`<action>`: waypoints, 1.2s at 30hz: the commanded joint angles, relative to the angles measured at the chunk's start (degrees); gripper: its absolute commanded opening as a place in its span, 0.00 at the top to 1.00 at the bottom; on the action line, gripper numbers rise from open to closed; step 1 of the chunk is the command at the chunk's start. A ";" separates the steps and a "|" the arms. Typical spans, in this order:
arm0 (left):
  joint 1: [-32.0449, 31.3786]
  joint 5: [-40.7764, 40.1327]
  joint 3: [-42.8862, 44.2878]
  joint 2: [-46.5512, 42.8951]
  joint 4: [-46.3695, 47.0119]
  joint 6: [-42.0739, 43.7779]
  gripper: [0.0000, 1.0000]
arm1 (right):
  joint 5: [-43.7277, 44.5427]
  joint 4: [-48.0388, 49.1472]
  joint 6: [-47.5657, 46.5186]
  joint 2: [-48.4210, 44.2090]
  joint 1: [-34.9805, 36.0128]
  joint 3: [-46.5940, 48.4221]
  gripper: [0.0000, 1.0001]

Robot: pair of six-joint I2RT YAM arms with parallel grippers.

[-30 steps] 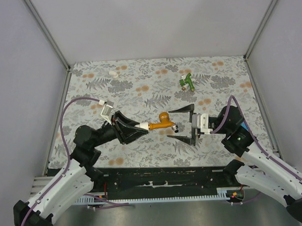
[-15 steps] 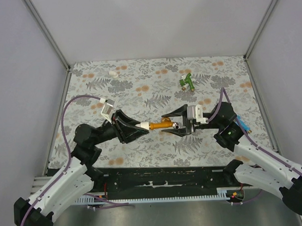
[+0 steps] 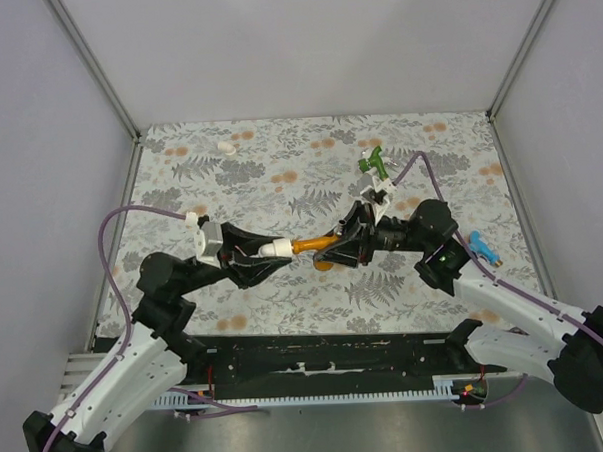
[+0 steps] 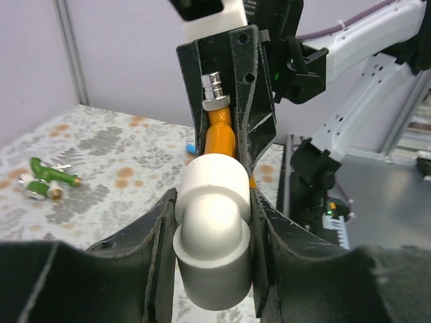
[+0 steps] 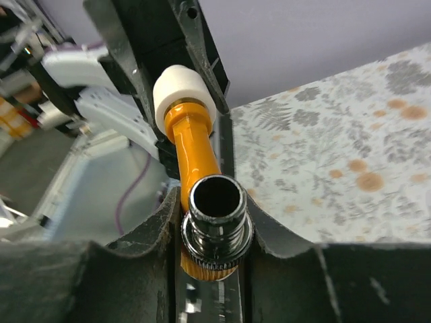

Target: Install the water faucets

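Observation:
The orange water faucet (image 3: 312, 245) hangs level above the middle of the table, held between both arms. One end is seated in a white elbow fitting (image 4: 212, 229), and my left gripper (image 4: 214, 202) is shut on that fitting (image 3: 273, 249). At the other end my right gripper (image 5: 214, 229) is shut on the faucet's chrome nozzle end (image 5: 215, 222), with the orange body (image 5: 192, 145) running away to the white fitting (image 5: 182, 91). From above, the right gripper (image 3: 347, 242) meets the left gripper (image 3: 258, 253) across the faucet. A green faucet (image 3: 374, 163) lies behind on the table.
A blue faucet (image 3: 480, 246) lies on the table beside the right arm. A small white fitting (image 3: 225, 146) sits at the back left. The green faucet (image 4: 47, 180) lies on the flowered tabletop (image 3: 279, 177). Walls close the table's left, right and far sides.
My right gripper has moved left, turned its wrist and shut on the orange faucet's nozzle end. The left gripper has kept its hold on the white fitting and shifted slightly.

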 commanded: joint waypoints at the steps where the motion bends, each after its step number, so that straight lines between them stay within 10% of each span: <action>1: -0.54 1.49 2.49 -2.53 1.73 13.81 0.98 | 9.38 6.68 23.80 2.89 -0.27 -0.35 0.98; 6: -0.54 0.35 2.14 -4.11 -0.65 15.05 0.98 | 10.88 8.02 30.16 3.86 -0.27 -1.06 0.96; 11: -0.54 -6.22 1.79 -6.57 -4.59 15.14 0.98 | 12.02 8.19 28.51 2.37 -0.27 -1.85 0.45; 19: -0.54 -13.45 0.65 -7.89 -5.93 11.71 0.98 | 10.80 7.31 21.03 0.25 -0.09 -2.82 0.22; 21: -0.54 -13.54 0.29 -7.98 -4.61 10.57 0.98 | 9.74 9.85 21.90 1.48 0.08 -3.26 0.02; 36: -0.54 -24.69 -1.47 -8.07 -3.89 8.81 0.98 | 5.52 22.87 27.61 7.73 3.16 -3.52 0.02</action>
